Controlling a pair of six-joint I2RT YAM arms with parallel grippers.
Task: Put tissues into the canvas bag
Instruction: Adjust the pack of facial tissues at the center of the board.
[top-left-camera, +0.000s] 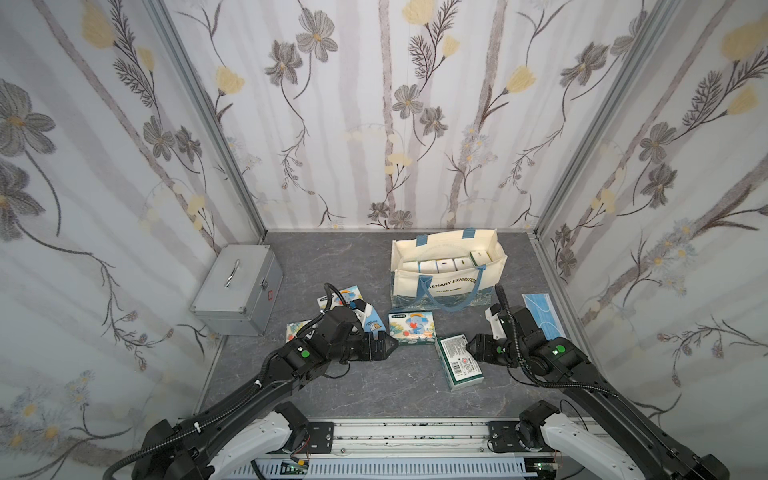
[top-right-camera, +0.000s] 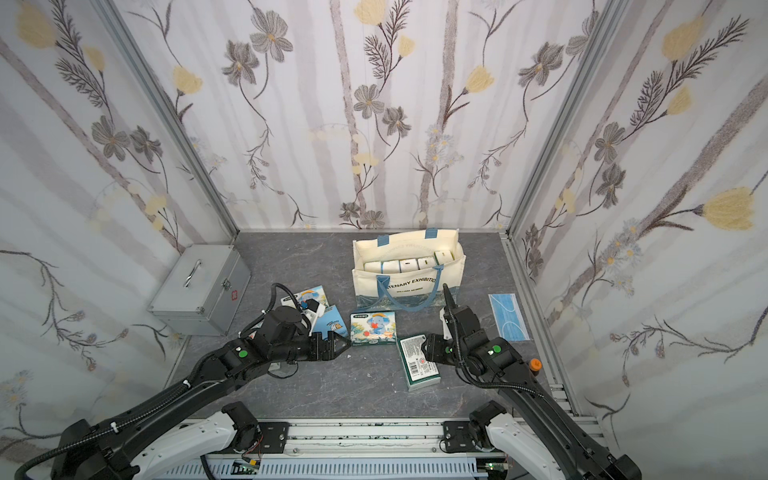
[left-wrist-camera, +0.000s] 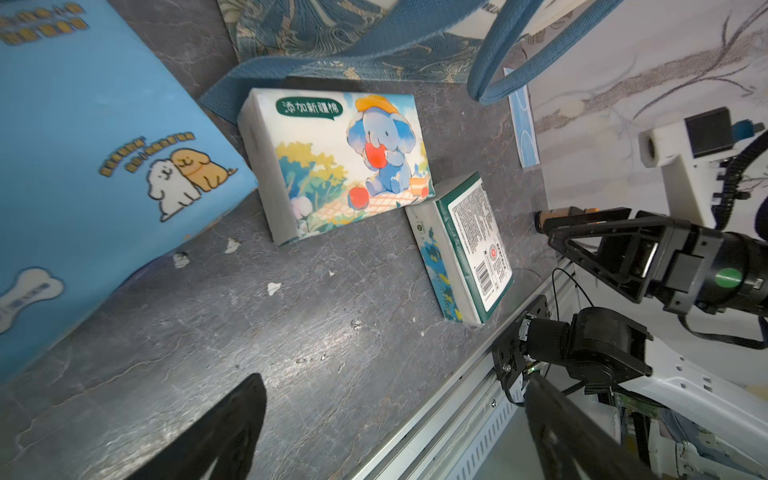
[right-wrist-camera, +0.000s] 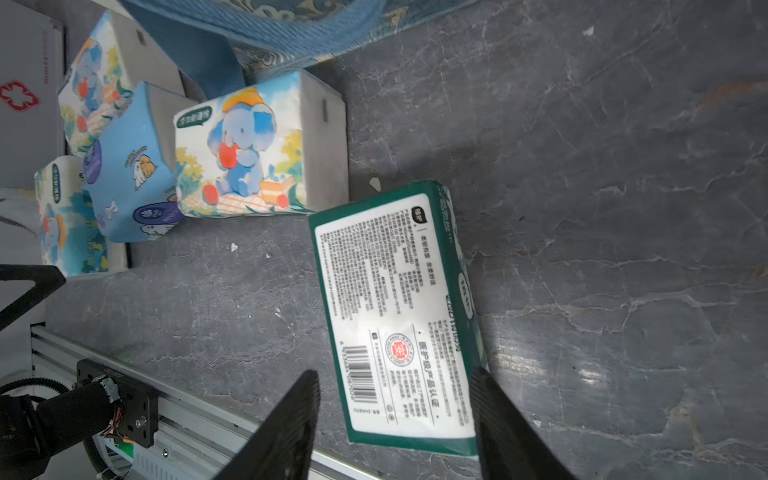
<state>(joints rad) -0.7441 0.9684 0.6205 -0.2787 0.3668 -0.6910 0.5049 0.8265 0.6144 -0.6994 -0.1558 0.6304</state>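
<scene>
The green-edged tissue pack (top-left-camera: 459, 361) lies label-up on the table (top-left-camera: 353, 386), in front of the canvas bag (top-left-camera: 449, 286), which holds a row of packs (top-left-camera: 442, 264). The right gripper (right-wrist-camera: 395, 372) hovers, jaws parted above one end of the pack, not clamped. The left gripper (top-left-camera: 392, 347) hovers level beside the elephant pack (top-left-camera: 411, 328), spread wide and empty.

Grey tabletop (top-left-camera: 353, 382) carries canvas bag (top-left-camera: 449, 282), tissues (top-left-camera: 411, 328), case (top-left-camera: 237, 286), mask (top-left-camera: 542, 313)
</scene>
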